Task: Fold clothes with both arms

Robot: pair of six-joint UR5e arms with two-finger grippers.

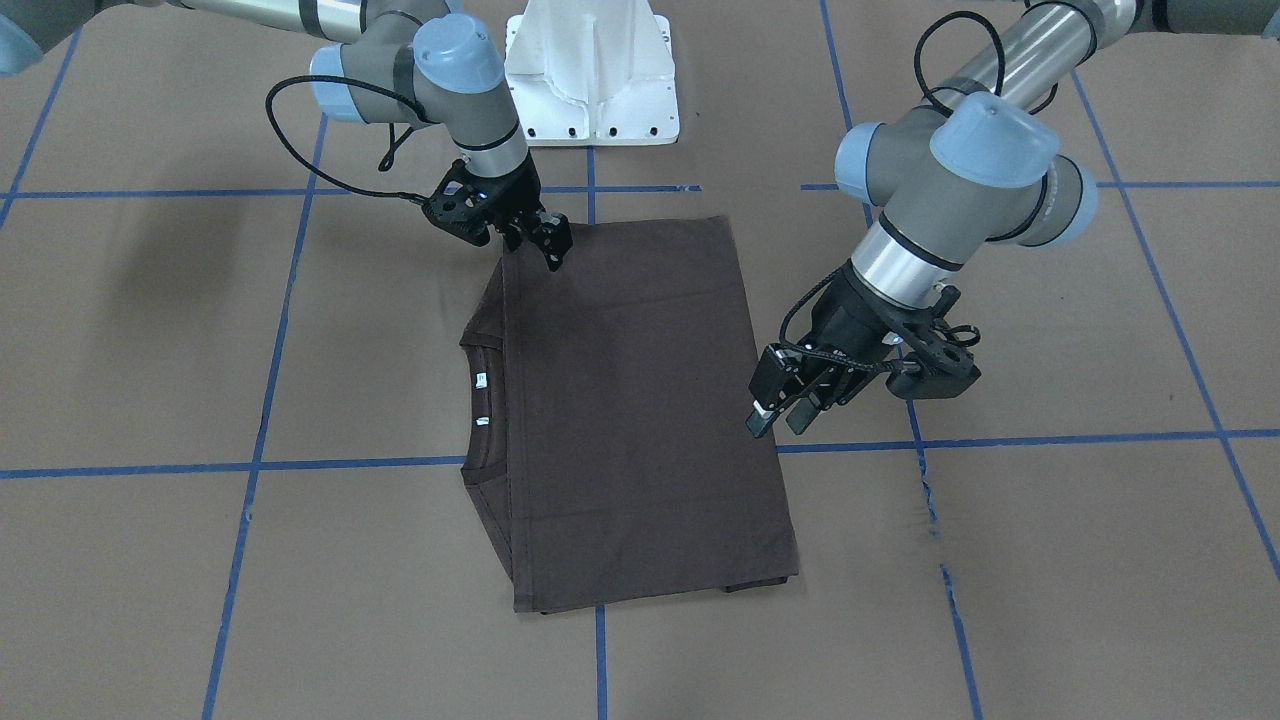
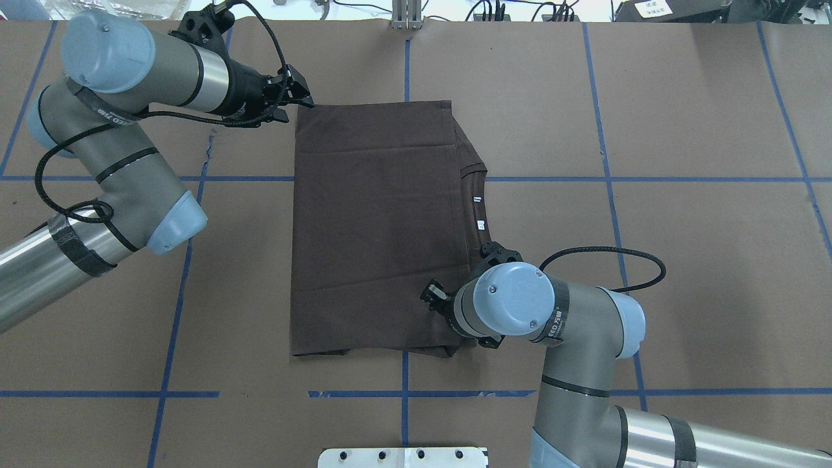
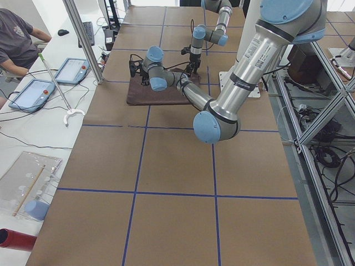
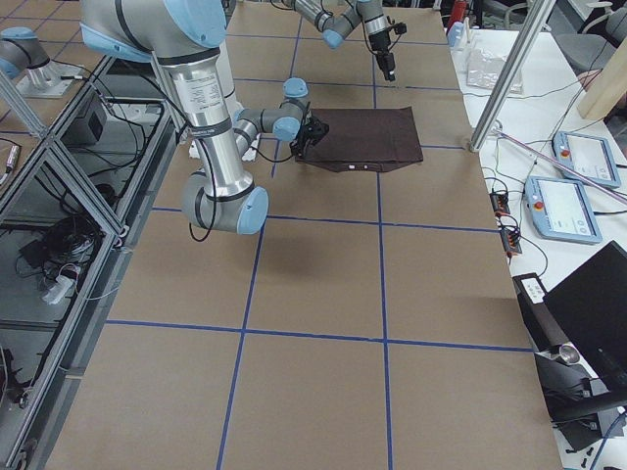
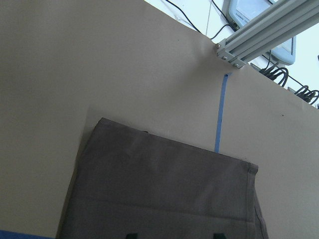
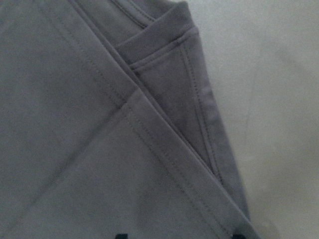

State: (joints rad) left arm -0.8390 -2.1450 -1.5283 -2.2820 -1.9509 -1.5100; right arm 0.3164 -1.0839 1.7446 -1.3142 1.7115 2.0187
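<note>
The clothes are one dark grey-brown T-shirt [image 1: 630, 400], folded into a flat rectangle [image 2: 377, 227] on the brown table cover. Its collar and white tags [image 2: 480, 211] show on the robot's right side. My left gripper [image 1: 782, 415] hovers open well above the shirt's far left corner [image 5: 164, 189], fingers apart and empty. My right gripper [image 1: 540, 240] is low over the near right corner, where folded layers and a sleeve hem [image 6: 164, 99] lie under it. Its fingertips stand apart, open. In the overhead view its own wrist hides it.
The white bolted pedestal [image 1: 590, 70] stands at the robot's side of the table. Blue tape lines [image 2: 403, 393] grid the brown cover. A metal post [image 3: 83, 39], tablets [image 3: 33, 91] and a seated person [image 3: 16, 33] are at the far edge.
</note>
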